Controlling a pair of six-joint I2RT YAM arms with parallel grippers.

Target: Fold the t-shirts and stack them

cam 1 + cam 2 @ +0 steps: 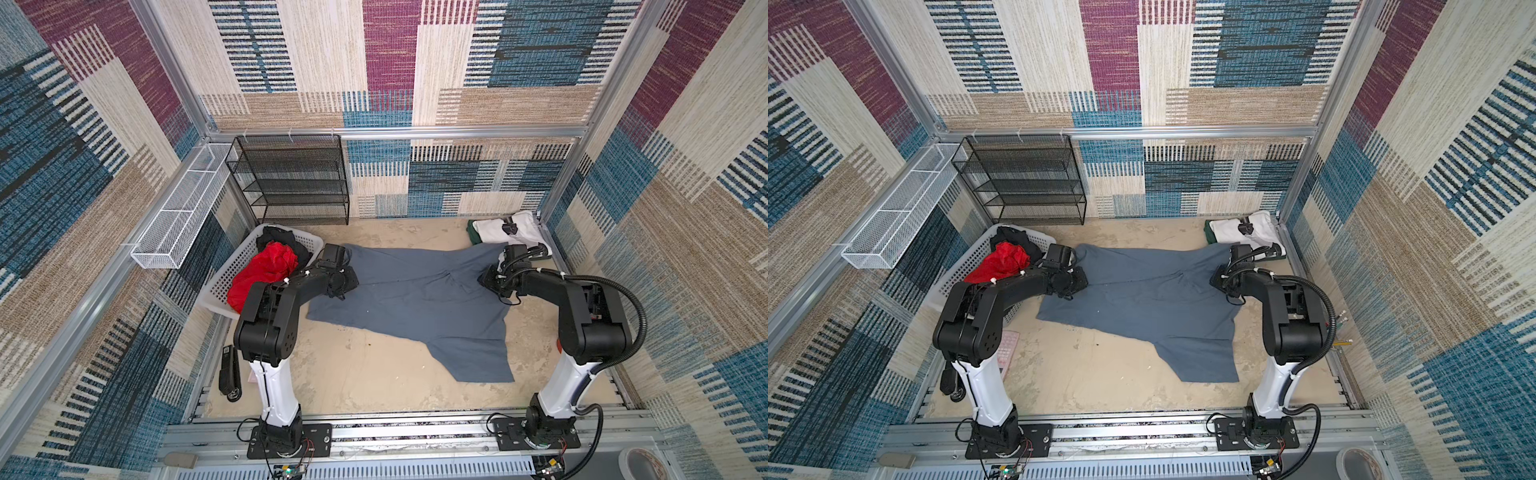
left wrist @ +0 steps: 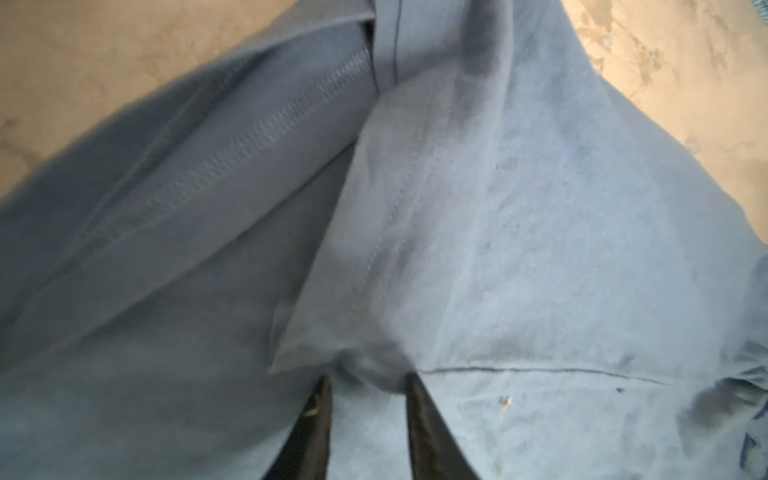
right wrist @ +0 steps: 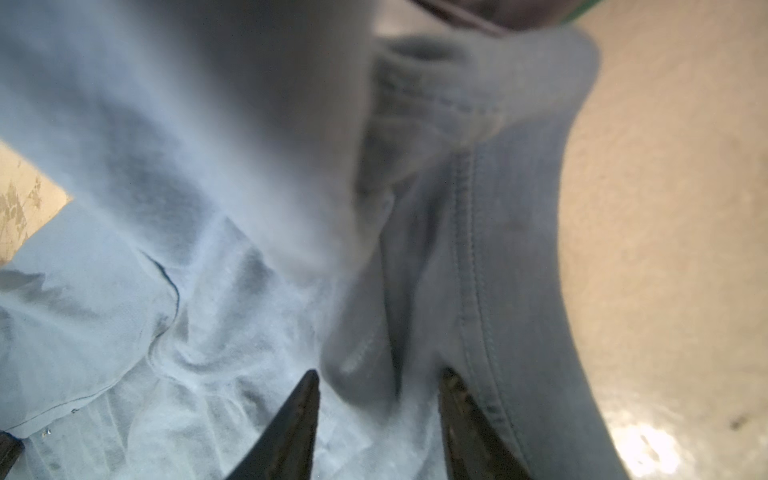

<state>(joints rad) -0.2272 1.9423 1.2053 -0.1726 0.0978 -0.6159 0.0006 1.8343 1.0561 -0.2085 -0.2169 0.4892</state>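
A large slate-grey t-shirt (image 1: 415, 307) (image 1: 1142, 307) lies spread across the middle of the table in both top views, one flap reaching toward the front. My left gripper (image 2: 368, 378) is down on its far left corner. The fingers stand apart, with a loose fold of the grey cloth (image 2: 498, 208) at their tips. My right gripper (image 3: 378, 374) is down on the far right corner by a stitched hem. Its jaws stand apart around a loose fold of grey cloth (image 3: 166, 311). A folded white t-shirt with a black patch (image 1: 498, 232) rests on a dark green one (image 1: 471, 232) at the back right.
A white perforated basket (image 1: 232, 270) at the left holds red cloth (image 1: 262, 274) and black cloth (image 1: 278, 239), close beside the left arm. A black mesh shelf (image 1: 291, 178) stands at the back and a white wire tray (image 1: 183, 216) hangs on the left wall. A black tool (image 1: 230, 374) lies front left.
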